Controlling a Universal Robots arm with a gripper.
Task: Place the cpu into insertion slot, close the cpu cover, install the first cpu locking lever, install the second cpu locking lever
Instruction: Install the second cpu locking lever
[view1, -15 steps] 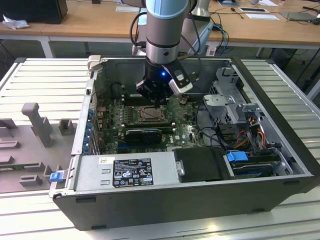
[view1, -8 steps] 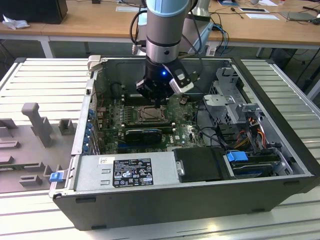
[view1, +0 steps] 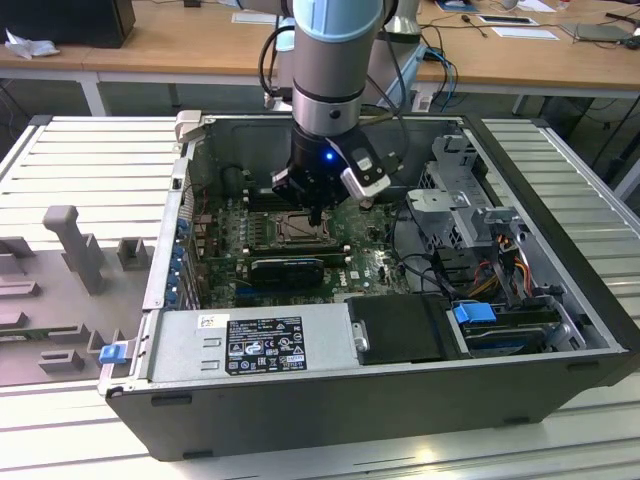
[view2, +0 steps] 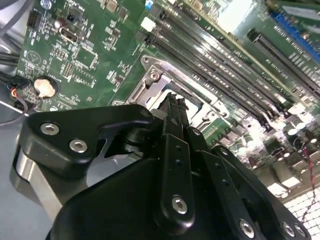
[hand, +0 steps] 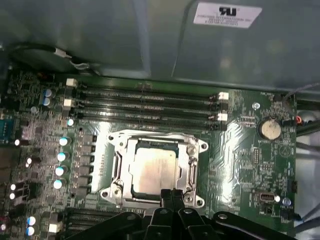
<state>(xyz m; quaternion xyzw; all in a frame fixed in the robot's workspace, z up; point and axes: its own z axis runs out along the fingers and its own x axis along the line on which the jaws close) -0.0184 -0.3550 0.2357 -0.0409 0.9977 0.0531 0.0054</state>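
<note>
The cpu (hand: 152, 170) lies flat in the insertion slot (hand: 116, 170), its pale metal top showing through the window of the cpu cover (hand: 192, 150), which is folded down over it. In the first wrist view this sits just below the frame's centre, and the near edge of the slot is hidden behind the gripper (hand: 171, 196). In the second wrist view the black fingers (view2: 175, 125) cover most of the slot, so the chip cannot be made out there. The fingertips are pressed together, gripping nothing. In the exterior view the arm (view1: 335, 60) hangs straight down into the open computer case (view1: 300, 410), upper centre of the frame, gripper just above the green motherboard (view1: 370, 265).
</note>
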